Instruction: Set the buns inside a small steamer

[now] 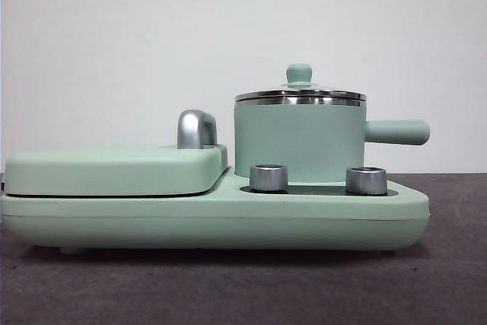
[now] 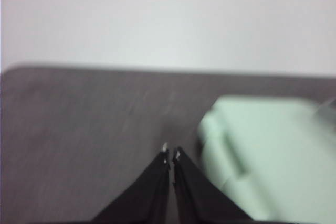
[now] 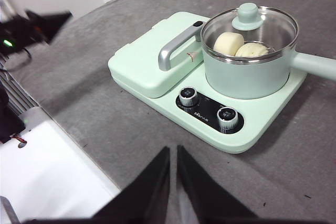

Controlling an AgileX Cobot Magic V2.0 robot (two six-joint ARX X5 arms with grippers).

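Observation:
The small steamer (image 1: 298, 140) (image 3: 247, 72), a mint-green pot with a straight side handle (image 1: 397, 132), stands on the right half of a mint-green cooker. Its glass lid (image 3: 251, 24) with the green knob is on. Through the lid, in the right wrist view, two buns lie inside: a smooth cream one (image 3: 228, 42) and a ridged one (image 3: 251, 50). My right gripper (image 3: 173, 153) is shut and empty, high above the table in front of the cooker. My left gripper (image 2: 170, 153) is shut and empty over the grey table, beside the cooker's corner (image 2: 262, 161).
The flat lidded griddle section (image 1: 114, 169) (image 3: 144, 61) with a chrome handle (image 1: 196, 129) fills the cooker's left half. Two steel knobs (image 1: 268, 177) (image 1: 366, 180) sit on its front. The table edge (image 3: 79, 145) drops off toward a white surface. Dark equipment (image 3: 31, 27) stands at the left edge of the right wrist view.

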